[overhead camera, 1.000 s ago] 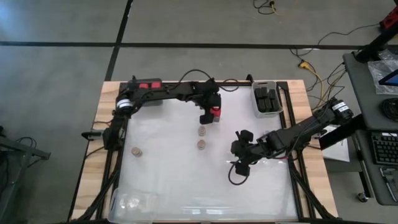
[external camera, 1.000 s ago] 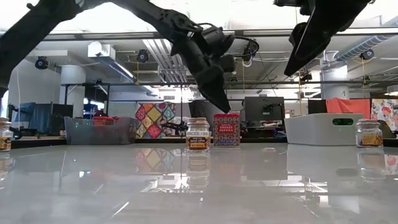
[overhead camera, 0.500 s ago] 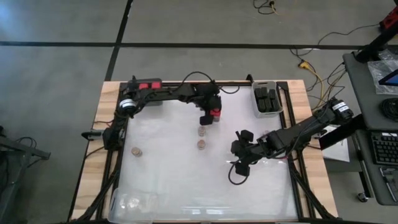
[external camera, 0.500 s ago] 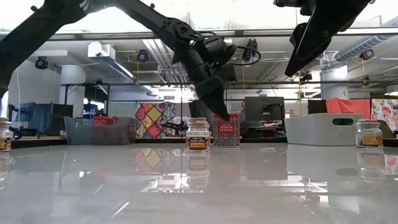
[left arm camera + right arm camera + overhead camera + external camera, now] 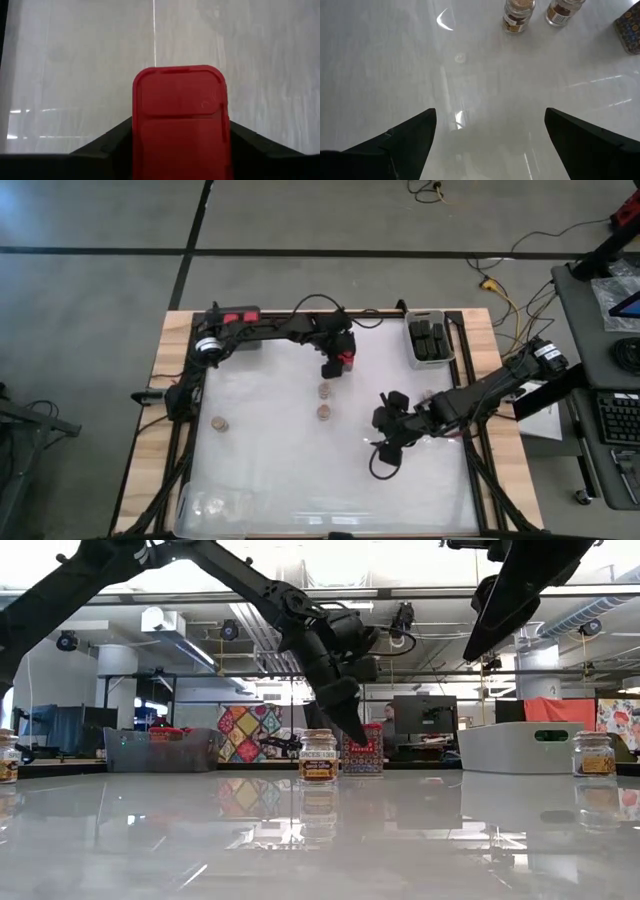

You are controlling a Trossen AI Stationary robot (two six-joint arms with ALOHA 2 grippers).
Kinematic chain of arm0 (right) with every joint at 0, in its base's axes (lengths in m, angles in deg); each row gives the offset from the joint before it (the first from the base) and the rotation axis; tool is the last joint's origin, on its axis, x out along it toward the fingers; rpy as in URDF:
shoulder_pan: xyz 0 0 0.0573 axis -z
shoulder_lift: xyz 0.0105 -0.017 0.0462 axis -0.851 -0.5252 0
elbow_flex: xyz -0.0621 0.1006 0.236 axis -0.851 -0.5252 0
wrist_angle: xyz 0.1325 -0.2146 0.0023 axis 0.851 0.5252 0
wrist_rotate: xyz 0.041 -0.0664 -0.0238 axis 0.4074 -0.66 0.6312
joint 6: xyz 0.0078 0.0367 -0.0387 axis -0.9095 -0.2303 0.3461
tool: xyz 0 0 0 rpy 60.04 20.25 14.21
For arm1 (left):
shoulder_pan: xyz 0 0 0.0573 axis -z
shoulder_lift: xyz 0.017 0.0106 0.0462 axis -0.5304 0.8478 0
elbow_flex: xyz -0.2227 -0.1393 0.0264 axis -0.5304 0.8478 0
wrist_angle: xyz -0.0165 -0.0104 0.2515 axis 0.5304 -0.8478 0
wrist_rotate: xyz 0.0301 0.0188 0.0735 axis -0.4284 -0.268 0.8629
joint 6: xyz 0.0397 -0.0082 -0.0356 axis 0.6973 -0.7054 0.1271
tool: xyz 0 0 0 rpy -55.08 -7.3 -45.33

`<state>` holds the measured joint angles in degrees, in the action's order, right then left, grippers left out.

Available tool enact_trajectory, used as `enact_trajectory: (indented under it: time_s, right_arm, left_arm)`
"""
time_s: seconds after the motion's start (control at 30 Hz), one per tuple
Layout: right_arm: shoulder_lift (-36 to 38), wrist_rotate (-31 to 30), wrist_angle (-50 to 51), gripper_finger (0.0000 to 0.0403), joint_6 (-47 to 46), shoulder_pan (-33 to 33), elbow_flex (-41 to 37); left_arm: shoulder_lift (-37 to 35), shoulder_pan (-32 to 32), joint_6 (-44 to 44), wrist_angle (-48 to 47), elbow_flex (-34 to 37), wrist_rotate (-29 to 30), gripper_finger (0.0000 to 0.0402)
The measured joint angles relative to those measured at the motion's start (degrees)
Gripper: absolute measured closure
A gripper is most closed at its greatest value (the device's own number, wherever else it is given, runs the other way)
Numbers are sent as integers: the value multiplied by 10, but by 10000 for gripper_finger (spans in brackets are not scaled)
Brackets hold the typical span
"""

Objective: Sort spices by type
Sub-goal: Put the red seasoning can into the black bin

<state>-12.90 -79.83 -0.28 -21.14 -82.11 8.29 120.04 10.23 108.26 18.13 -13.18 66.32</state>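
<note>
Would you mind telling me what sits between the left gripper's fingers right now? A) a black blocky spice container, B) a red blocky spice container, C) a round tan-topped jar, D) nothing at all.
B: in the left wrist view the red blocky spice container fills the gap between the left gripper's two dark fingers, and the high view shows red at that gripper's tip.

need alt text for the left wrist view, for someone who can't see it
A red blocky spice container with a rounded-corner lid fills the centre, sitting between the left gripper and its two dark fingers, which flank it on either side. Behind it lies a glossy white table surface with faint light reflections.
</note>
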Motion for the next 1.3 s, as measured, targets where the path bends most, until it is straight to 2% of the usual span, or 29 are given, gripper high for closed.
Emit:
enact_trajectory:
  time_s: [0.1, 0.33, 0.57, 0.67, 0.8, 1.03, 1.17, 1.3]
  right_arm:
    - [0, 0, -1, 39, 0, -2, 0]
    - [0, 0, 0, 39, 1, -2, 0]
    - [0, 0, 0, 39, 19, -2, 0]
    - [0, 0, 0, 39, 31, -3, 0]
    - [0, 1, 1, 39, 49, -10, -3]
    - [0, 0, 0, 39, 88, -19, -4]
    - [0, 0, 0, 39, 94, -19, -4]
    - [0, 0, -4, 39, 96, -19, -5]
  left_arm:
    - [0, 0, -10, 1, 0, 0, 207]
    - [-22, -1, -53, -54, -19, 7, 203]
    - [-122, -8, -98, -165, 7, 67, 208]
    - [-197, -14, -133, -180, 51, 107, 208]
    - [-323, -28, -189, -191, 145, 172, 208]
    - [-515, -77, -346, -237, 292, 306, 208]
    - [-569, -112, -435, -270, 347, 389, 208]
    - [-583, -152, -502, -284, 378, 402, 208]
